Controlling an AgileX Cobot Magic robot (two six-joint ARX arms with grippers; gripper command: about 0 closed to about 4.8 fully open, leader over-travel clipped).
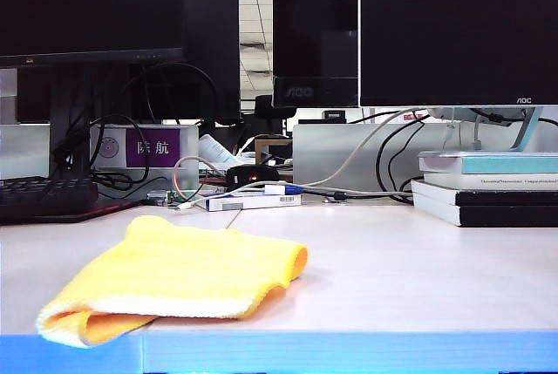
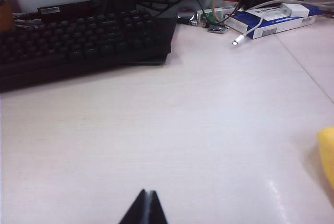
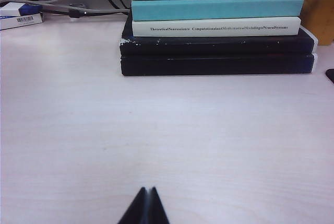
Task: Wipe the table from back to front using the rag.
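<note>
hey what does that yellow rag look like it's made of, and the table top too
The rag looks like soft terry cloth: fuzzy matte pile, folded limply. The table seems to be pale laminate with faint wood grain, slightly glossy since it shows a soft glare, though the core is hidden. Its front edge is blue.

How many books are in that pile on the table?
4, stacked at the table's back right: teal book on top, white book beneath, two black books at the bottom.
</note>
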